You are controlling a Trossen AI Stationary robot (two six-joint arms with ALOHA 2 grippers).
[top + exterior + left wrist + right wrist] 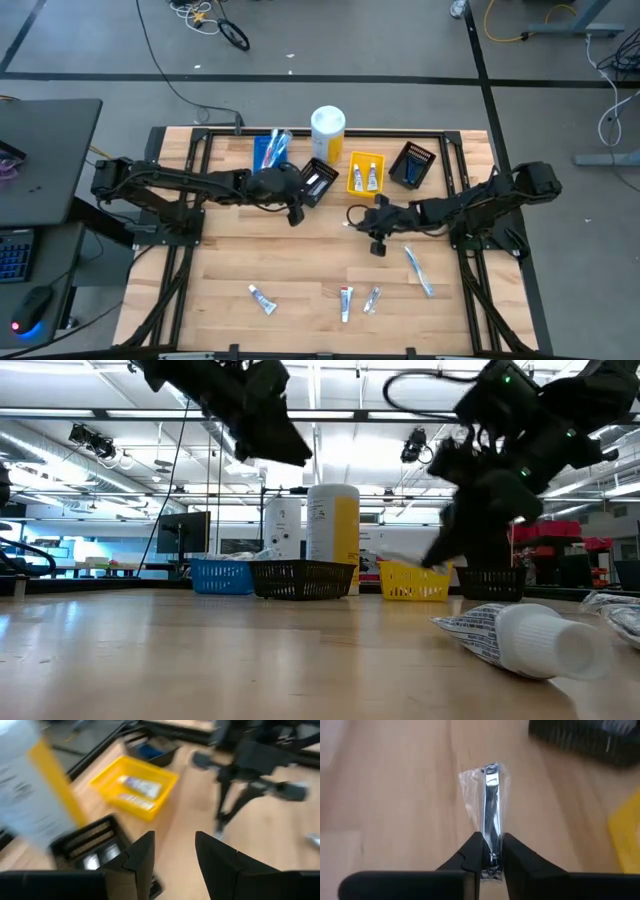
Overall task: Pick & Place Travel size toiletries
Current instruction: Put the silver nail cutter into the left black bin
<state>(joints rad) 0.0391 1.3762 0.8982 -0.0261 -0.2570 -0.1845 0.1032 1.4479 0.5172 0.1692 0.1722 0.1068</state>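
Note:
My right gripper [491,837] [366,222] sits at mid-table, shut on a silver nail clipper [491,805] in a clear wrapper. My left gripper [175,840] [305,192] hovers open over a black bin [95,850] and holds nothing. Ahead of it, a yellow bin [137,785] holds two tubes [365,177]. Two small tubes [262,299] [346,300] [372,299], a small thing in a clear wrapper and a pale-blue toothbrush [418,270] lie flat on the near part of the table. In the low view a white tube [520,635] lies close by. My right gripper pinches the nail clipper's near end [492,851] between its two fingers, through the clear wrapper. The fingers slant down and lie along the clipper, which points straight away from them. Whether its far end [491,770] rests on the table, I cannot tell.
Along the far edge stand a blue bin [270,150], a tall white-and-yellow cylinder [328,133], the black bin [320,182], the yellow bin [365,175] and a second black bin [413,163]. Wood with a few small things on it lies between the arms and the near edge.

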